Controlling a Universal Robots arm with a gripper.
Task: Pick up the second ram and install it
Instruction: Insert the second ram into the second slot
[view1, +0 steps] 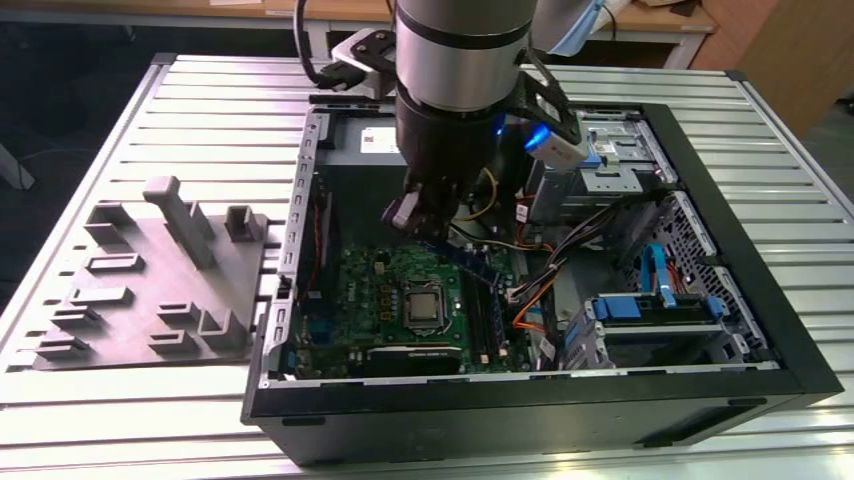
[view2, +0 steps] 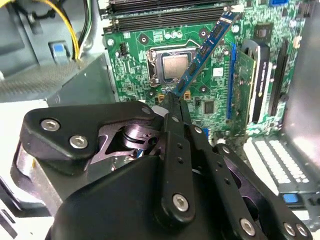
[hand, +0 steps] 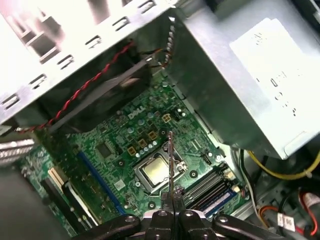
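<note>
— Above the green board (view2: 135, 46), item one?
— One memory stick (view2: 205, 55), pinched by one end in the gripper (view2: 173, 97), apparently hanging clear over the processor (view2: 175, 65); probably angled to meet the slots (view2: 165, 20).

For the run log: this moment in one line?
tool: shut on ram | ram: over board, not in slot

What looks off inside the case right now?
Nothing damaged or spilled. The second ram, clamped at one end in the hand, sticks out end-first toward the green board, not lying along the long black slots.
</note>
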